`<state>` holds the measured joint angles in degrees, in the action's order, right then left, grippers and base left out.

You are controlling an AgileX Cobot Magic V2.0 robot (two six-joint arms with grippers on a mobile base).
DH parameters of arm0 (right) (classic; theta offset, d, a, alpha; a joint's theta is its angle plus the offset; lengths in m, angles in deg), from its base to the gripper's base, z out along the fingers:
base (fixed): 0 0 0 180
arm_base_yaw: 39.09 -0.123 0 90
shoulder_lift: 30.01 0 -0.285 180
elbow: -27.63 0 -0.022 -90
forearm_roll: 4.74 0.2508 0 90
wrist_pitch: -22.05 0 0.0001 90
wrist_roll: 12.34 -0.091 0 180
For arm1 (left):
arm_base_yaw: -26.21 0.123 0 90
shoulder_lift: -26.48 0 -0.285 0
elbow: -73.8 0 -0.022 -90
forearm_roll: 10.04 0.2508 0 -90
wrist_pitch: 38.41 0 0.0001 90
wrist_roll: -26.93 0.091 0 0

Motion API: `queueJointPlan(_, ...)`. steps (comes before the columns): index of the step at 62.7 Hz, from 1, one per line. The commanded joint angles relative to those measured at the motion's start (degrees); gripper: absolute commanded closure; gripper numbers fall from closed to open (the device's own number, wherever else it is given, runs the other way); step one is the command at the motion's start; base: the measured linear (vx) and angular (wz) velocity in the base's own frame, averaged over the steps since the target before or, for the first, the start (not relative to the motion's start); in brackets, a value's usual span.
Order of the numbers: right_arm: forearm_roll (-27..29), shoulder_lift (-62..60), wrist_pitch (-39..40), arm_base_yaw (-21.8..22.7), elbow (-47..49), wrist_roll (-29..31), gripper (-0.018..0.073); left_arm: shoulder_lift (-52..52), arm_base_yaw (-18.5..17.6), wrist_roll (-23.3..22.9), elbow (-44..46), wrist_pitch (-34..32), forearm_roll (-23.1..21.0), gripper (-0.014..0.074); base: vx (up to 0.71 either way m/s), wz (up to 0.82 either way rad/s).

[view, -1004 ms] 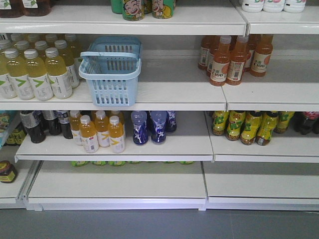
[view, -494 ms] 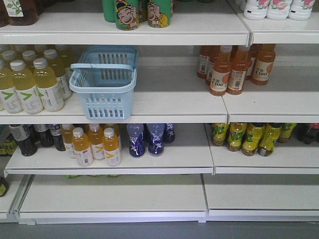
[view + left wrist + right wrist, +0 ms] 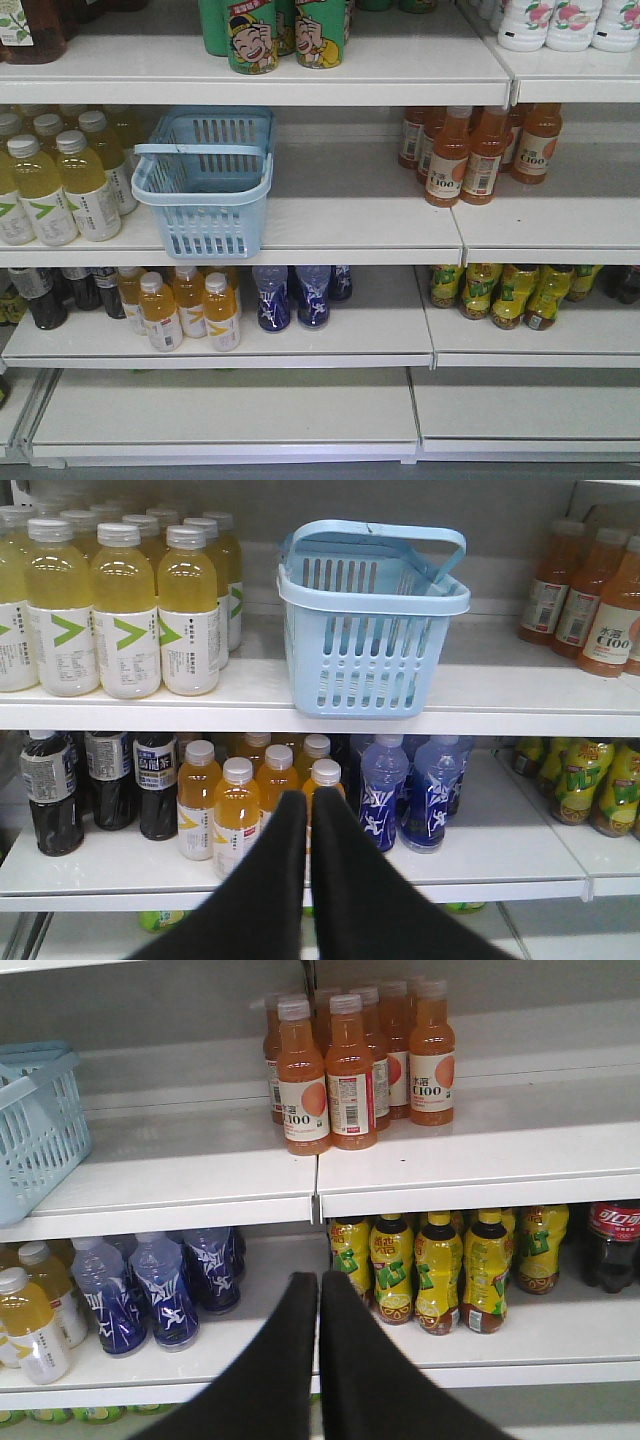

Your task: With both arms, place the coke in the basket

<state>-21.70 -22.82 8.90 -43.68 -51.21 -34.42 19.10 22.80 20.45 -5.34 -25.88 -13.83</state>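
The pale blue slotted basket (image 3: 215, 215) stands empty on the middle shelf, and shows in the left wrist view (image 3: 365, 660) and at the left edge of the right wrist view (image 3: 40, 1130). A dark coke bottle with a red label (image 3: 612, 1245) stands on the lower shelf at the far right. My left gripper (image 3: 308, 800) is shut and empty, hanging in front of the orange juice bottles on the lower shelf. Just as empty, my right gripper (image 3: 319, 1282) is shut before the lower shelf, left of the coke. Neither arm shows in the front view.
Pale yellow bottles (image 3: 60, 185) crowd the shelf left of the basket. Orange C100 bottles (image 3: 470, 150) stand to its right. Below are orange juice bottles (image 3: 185, 310), blue bottles (image 3: 290, 295), yellow-green bottles (image 3: 500, 290) and dark tea bottles (image 3: 100, 785). Green cans (image 3: 280, 30) sit on top.
In the front view the whole shelf unit has slid down the frame and grown slightly larger. Nothing on the shelves has moved relative to anything else.
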Motion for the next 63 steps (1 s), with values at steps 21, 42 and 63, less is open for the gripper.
queueJointPlan(21, -0.82, -1.03, 3.97, -0.06, -0.59, 0.34, 0.0564, 1.12, -0.09, -0.55, 0.05, -4.56, -0.39, 0.0603, 0.06, 0.01)
queueJointPlan(42, -0.82, -1.03, 3.97, -0.06, -0.59, 0.34, 0.0564, 1.12, -0.09, -0.55, 0.05, -4.56, -0.39, 0.0603, 0.04, 0.00)
queueJointPlan(63, -0.82, -1.03, 4.04, -0.06, -0.59, 0.34, 0.0564, 1.12, -0.09, -0.55, 0.05, -4.56, -0.39, 0.0603, 0.00, -0.01)
